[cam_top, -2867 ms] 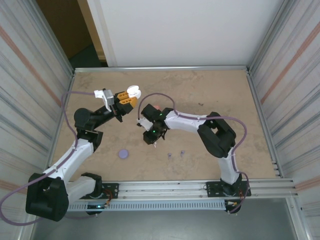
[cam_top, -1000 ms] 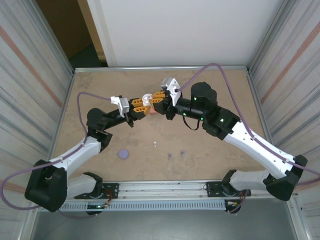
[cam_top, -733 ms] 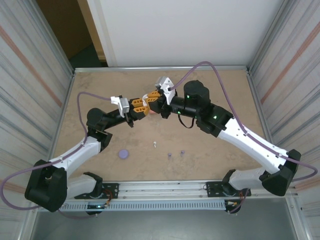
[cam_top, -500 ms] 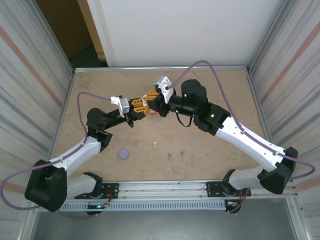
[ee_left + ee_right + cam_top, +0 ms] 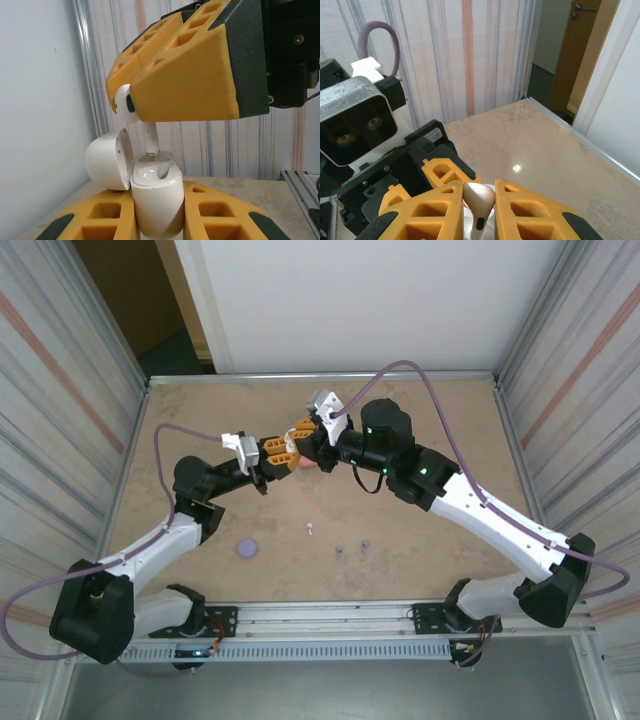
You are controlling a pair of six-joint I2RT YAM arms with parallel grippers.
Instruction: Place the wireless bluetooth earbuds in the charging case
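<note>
On the table (image 5: 430, 420), well toward the near edge from the two grippers, lie a loose white earbud (image 5: 311, 530), two purple earbuds (image 5: 340, 551) (image 5: 365, 544) just beside each other, and farther left a flat purple disc (image 5: 246, 548). A small pink object (image 5: 306, 466) sits under the meeting fingers, mostly hidden by them. Nothing but what they hold stands between the two grippers.

The left gripper (image 5: 280, 452) is closed tight on the lower body of a white case (image 5: 157, 200), held upright above the table with its lid (image 5: 107, 160) swung open to the side. The right gripper (image 5: 303, 430) comes in from the opposite side, just above the left one, its fingers (image 5: 185, 75) pinched on the head of a white earbud (image 5: 125, 102). The stem of that earbud points straight down, and its tip is at the mouth of the case. From the right wrist, the earbud head shows wedged between the yellow pads, with the left gripper's fingers to the left of it.
</note>
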